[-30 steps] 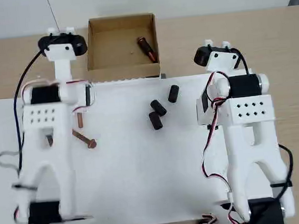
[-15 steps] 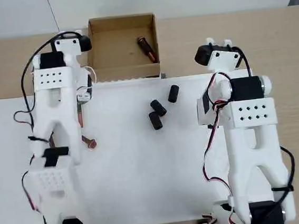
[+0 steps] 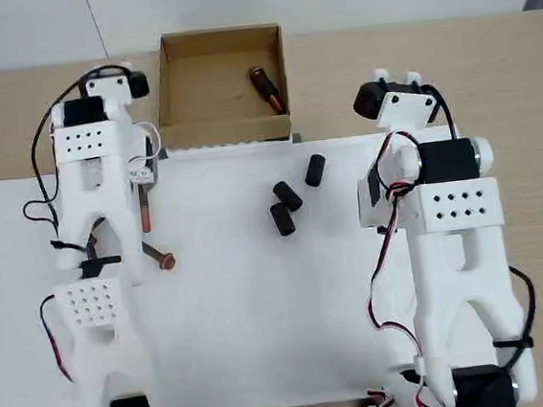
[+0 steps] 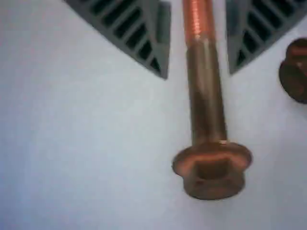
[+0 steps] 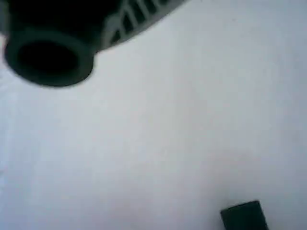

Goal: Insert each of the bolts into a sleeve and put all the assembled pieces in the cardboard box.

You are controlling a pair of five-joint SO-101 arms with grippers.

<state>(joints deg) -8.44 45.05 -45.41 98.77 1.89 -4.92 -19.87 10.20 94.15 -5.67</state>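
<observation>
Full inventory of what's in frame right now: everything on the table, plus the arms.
cardboard box: one, brown, open top, at the sheet's far edge.
assembled piece: one, copper and black, in the box.
sleeves: three, black, loose mid-sheet; one close up in the right wrist view, maybe a fourth.
bolts: two, copper, on the sheet's left side; perhaps a third, mostly hidden.
sheet: one, white, on the table.
table: one, tan wood.
left gripper: dark grey, open, astride one bolt.
arms: two, white, at the sheet's left and right sides.
</observation>
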